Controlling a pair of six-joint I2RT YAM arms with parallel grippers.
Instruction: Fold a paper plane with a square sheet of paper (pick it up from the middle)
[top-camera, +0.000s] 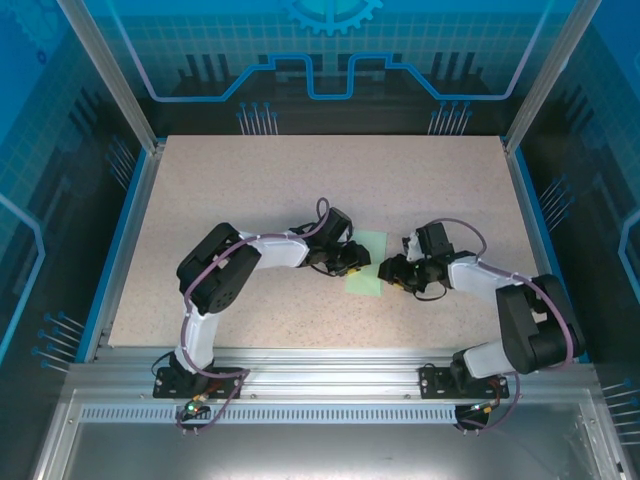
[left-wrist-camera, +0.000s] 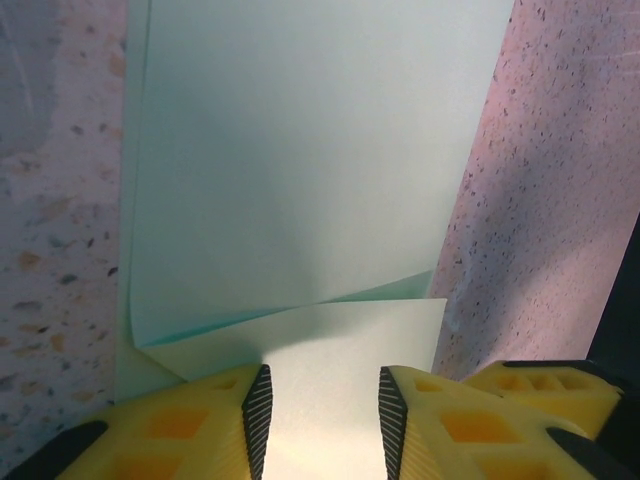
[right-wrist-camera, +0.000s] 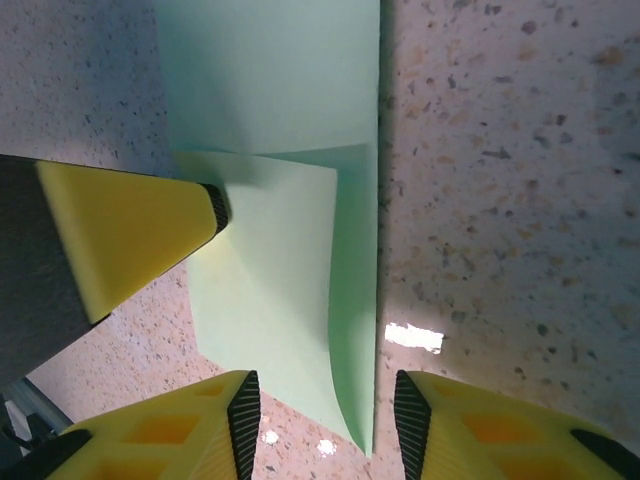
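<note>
Sheet of paper (top-camera: 366, 268): thin, pale mint green, plain and matte, rectangular, with a folded flap at one end and straight edges. It lies flat on the table (top-camera: 300, 180) between the two grippers, just ahead of each.

Left wrist view: the sheet runs straight out from the left gripper (left-wrist-camera: 325, 425). A lighter folded flap (left-wrist-camera: 340, 340) with a crisp diagonal crease sits at the near end, and its near part lies in the gap between the fingers.

Right wrist view: the sheet's pointed near corner sits between the fingers of the right gripper (right-wrist-camera: 325, 425). One long edge is curled up slightly. A yellow finger (right-wrist-camera: 130, 235) of the left gripper comes in from the left, its black tip at the flap edge.

Both grippers are partly spread with a clear gap, and neither pinches the paper. Fingers are yellow plastic with honeycomb cutouts and black ribbed pads (left-wrist-camera: 258, 415).

Table: hard, speckled beige-pink, stone-like.
</note>
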